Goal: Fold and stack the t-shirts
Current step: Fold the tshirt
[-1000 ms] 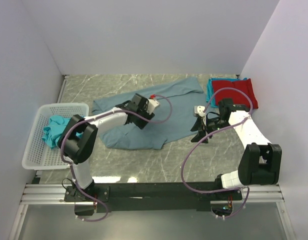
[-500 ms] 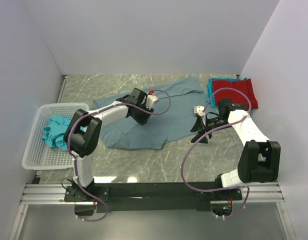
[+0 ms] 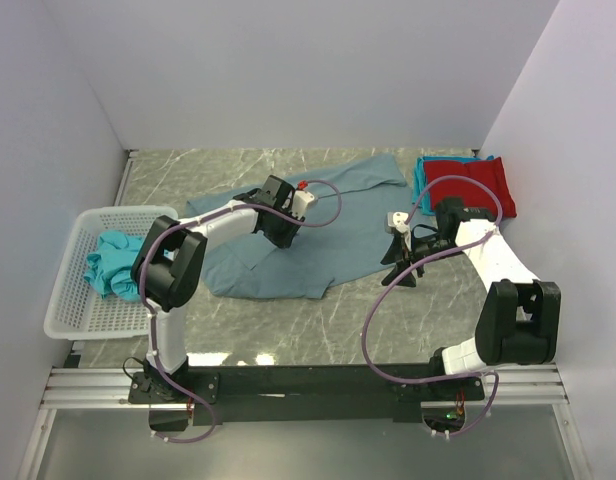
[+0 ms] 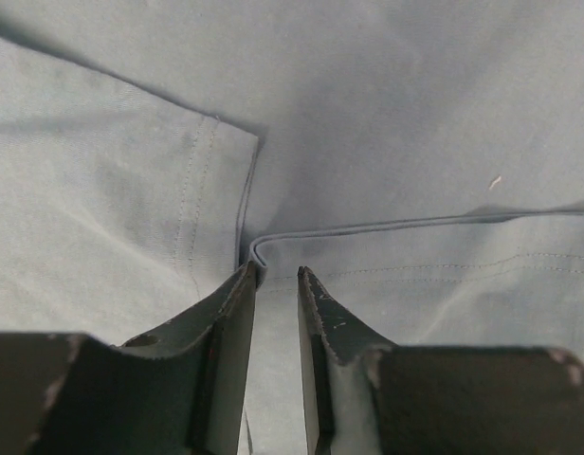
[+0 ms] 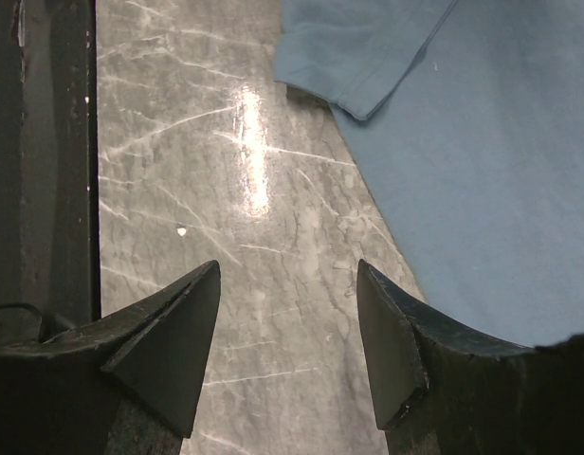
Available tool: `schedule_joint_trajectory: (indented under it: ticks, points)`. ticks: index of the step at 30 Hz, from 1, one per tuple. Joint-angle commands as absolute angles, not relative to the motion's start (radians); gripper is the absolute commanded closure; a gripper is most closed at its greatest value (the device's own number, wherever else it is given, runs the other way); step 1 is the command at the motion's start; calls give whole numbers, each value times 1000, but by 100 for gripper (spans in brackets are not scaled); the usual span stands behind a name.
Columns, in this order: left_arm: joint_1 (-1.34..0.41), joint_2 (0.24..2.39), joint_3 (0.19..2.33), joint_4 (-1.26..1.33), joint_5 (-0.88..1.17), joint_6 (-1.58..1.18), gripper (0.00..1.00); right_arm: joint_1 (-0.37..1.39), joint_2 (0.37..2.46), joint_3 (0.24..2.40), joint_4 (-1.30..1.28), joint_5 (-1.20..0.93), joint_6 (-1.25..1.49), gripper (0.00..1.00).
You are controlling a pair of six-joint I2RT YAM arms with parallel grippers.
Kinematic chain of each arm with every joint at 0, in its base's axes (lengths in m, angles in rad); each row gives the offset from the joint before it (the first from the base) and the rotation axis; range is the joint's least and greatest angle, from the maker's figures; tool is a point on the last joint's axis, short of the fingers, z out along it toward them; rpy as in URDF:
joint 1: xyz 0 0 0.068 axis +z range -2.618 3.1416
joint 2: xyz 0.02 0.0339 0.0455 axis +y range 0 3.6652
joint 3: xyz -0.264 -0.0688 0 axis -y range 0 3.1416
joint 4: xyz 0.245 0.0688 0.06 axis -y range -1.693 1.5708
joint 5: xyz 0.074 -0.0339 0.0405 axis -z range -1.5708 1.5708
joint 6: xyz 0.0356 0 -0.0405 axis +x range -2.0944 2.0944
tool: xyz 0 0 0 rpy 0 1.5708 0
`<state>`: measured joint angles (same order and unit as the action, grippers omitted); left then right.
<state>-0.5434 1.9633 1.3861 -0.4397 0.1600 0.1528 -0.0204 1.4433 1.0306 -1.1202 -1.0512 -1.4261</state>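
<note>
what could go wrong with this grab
The left gripper has narrow jaws, and the folded edge of the blue-grey t-shirt sits only at one fingertip, so it may catch a sliver and slip. The right gripper hangs open over bare table, so a one-sided lift would likely bunch the fabric.

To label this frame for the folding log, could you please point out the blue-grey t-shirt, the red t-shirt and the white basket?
blue-grey t-shirt (image 3: 350, 232), top external view, flat middle of its body.
red t-shirt (image 3: 464, 168), top external view, its far half.
white basket (image 3: 123, 210), top external view, its far rim.
</note>
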Motion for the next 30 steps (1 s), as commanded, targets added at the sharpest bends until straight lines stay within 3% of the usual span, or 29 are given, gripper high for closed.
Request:
schedule_joint_trajectory:
  ticks: [1,4,15,18,26,30]
  points:
    - [-541,1970,1419,-442,143,144,70,-26,1442,1062,-1134,-1062,-1437,34]
    - [-541,1968,1414,-436,88,144,65,-28,1440,1063,-1138,-1065,-1439,34]
    - [-541,1977,1410,-423,100,147,68,-28,1447,1066,-1150,-1066,-1448,34]
    - [-543,1985,1408,-428,106,149,73,-28,1448,1068,-1150,-1068,-1447,34]
    - [-546,1948,1404,-434,123,146,99,-31,1445,1068,-1144,-1055,-1440,34]
    - [-560,1823,1336,-427,124,120,99,-43,1433,1072,-1095,-1006,-1361,34]
